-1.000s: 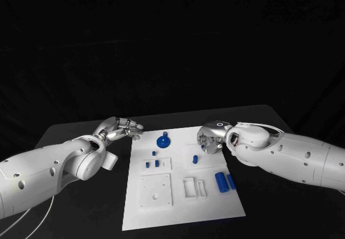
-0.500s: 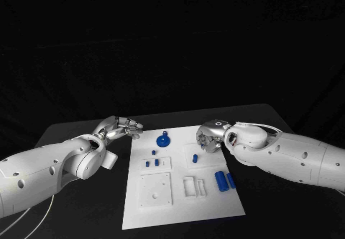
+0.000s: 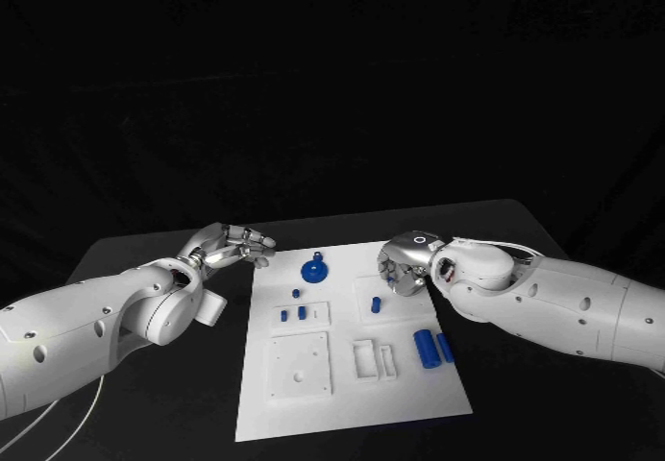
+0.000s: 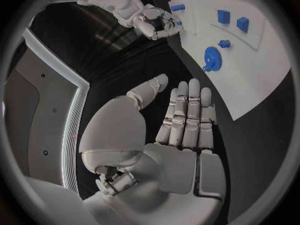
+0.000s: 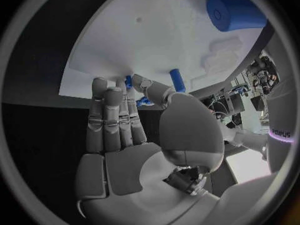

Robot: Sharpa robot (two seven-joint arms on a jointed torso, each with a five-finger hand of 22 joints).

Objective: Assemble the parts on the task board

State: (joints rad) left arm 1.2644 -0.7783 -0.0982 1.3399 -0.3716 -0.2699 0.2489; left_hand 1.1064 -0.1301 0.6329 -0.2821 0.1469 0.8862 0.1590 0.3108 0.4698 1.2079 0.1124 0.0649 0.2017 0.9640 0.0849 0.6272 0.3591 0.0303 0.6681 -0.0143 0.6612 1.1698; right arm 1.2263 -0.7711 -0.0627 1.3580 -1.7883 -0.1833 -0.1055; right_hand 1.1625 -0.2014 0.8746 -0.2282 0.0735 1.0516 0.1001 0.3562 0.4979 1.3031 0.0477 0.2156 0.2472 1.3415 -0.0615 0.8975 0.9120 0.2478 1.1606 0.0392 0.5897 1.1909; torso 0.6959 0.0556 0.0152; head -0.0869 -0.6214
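the task board (image 3: 354,384) lies in the middle of the black table (image 3: 153,252), a white plate running away from the robot. on it, at the far end, sits a round blue part (image 3: 314,272) with a small knob; nearer, two small blue pegs (image 3: 292,314) stand in a raised square block, a single upright blue peg (image 3: 376,306) stands in another block toward the right, and a blue cylinder (image 3: 429,349) lies beside a flatter blue bar (image 3: 446,348) at the right edge.

the right hand (image 3: 405,264) hovers over the board's far right part, close above the single peg; in the right wrist view its fingers (image 5: 111,117) are stretched out side by side and close with the thumb around a small blue peg. the left hand (image 3: 232,246) hangs just off the board's far left corner, fingers apart and empty, as the left wrist view shows.

the step in hand looks like a grasp of another blue peg, already between the right fingertips. to do it well, the right hand should close on the peg between thumb and fingertips and lift without tilting it against its block. the left hand is best kept off the board.
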